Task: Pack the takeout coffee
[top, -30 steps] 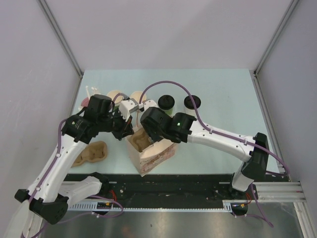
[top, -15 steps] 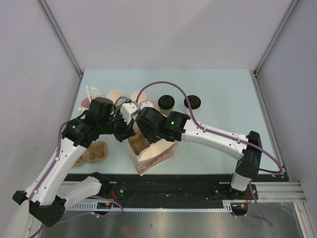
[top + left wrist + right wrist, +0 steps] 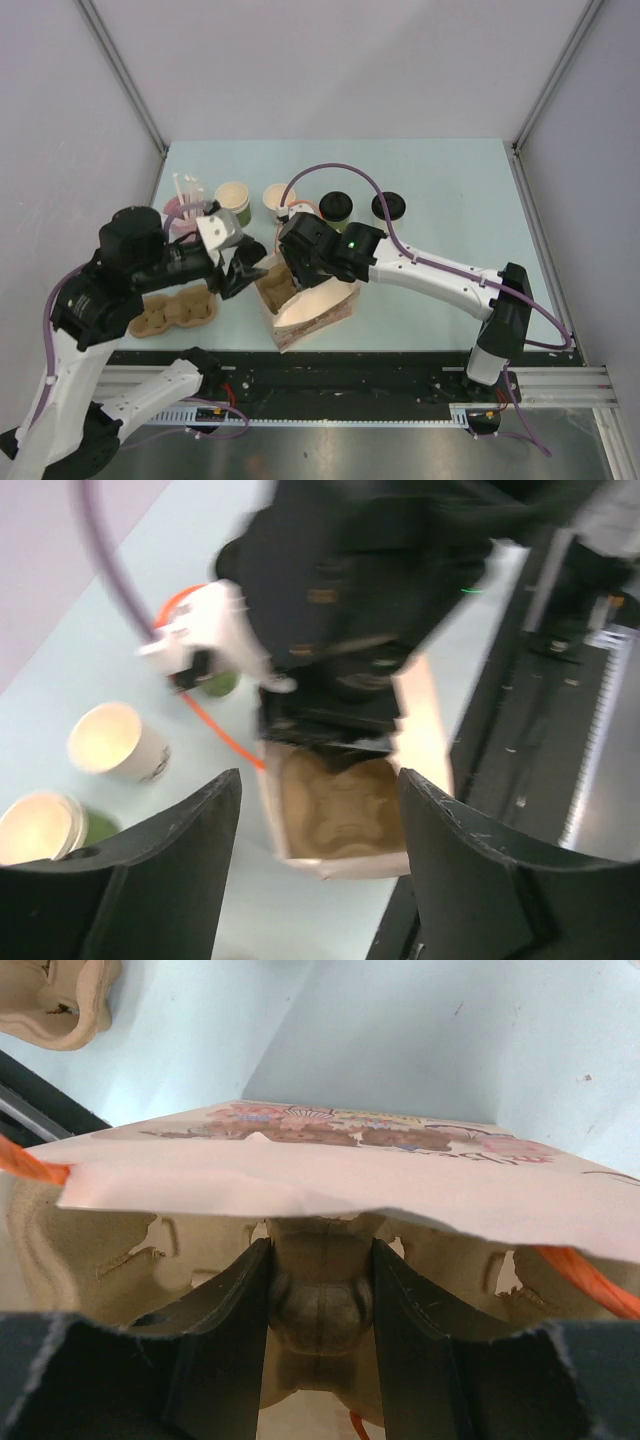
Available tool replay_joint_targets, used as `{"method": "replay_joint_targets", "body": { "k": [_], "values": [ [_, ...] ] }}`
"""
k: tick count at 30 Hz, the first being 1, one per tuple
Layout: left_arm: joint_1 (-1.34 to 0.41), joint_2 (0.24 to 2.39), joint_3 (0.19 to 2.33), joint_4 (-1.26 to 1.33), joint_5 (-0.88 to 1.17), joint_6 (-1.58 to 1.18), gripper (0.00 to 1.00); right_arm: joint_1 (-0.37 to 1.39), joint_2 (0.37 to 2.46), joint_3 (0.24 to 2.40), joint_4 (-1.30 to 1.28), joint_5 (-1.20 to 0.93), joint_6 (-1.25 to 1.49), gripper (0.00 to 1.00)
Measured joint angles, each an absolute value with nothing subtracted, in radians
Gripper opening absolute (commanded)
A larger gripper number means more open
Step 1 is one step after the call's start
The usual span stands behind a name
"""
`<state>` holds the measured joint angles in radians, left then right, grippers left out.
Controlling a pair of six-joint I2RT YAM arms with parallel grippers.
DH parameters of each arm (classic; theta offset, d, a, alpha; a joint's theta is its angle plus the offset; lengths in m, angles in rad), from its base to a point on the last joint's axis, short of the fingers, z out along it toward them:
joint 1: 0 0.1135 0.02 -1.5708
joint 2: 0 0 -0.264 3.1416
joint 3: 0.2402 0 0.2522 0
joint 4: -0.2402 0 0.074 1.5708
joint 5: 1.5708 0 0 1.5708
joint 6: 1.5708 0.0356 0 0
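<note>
Two open paper cups stand at the back: a green-sided one (image 3: 232, 195) (image 3: 40, 827) and a white-sided one with dark print (image 3: 278, 198) (image 3: 110, 742). To their right sit two black lids (image 3: 337, 206) (image 3: 390, 206); green shows under the left one. The beige paper bag (image 3: 322, 310) (image 3: 345, 862) (image 3: 300, 1175) stands open near the front. My right gripper (image 3: 320, 1300) reaches into it, shut on the middle post of a cardboard cup carrier (image 3: 320, 1260). My left gripper (image 3: 243, 268) (image 3: 320, 780) hangs open and empty just left of the bag.
A second cardboard carrier (image 3: 170, 312) (image 3: 50, 1000) lies on the table at the front left, partly under my left arm. The pink cup of white straws (image 3: 185, 205) stands at the back left. The bag's orange handle (image 3: 215, 730) loops up around my right wrist.
My left gripper has opened and that arm has risen. The right gripper stays in the bag, still shut on the carrier.
</note>
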<state>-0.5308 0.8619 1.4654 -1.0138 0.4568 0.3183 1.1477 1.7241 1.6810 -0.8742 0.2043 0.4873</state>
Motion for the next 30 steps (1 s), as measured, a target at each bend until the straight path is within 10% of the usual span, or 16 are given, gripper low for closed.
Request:
{"method": "replay_joint_targets", "body": {
  "k": [9, 21, 30],
  "values": [
    [-0.759, 0.837, 1.266, -1.085, 0.516, 0.366, 0.87, 1.147, 1.724, 1.677, -0.868, 0.192, 0.516, 0.23],
    [-0.881, 0.881, 1.158, -1.078, 0.479, 0.426, 0.53, 1.137, 1.724, 1.675, -0.861, 0.187, 0.525, 0.22],
    [-0.897, 0.824, 1.14, -1.06, 0.562, 0.507, 0.52, 1.128, 1.724, 1.674, -0.862, 0.173, 0.526, 0.22]
  ]
}}
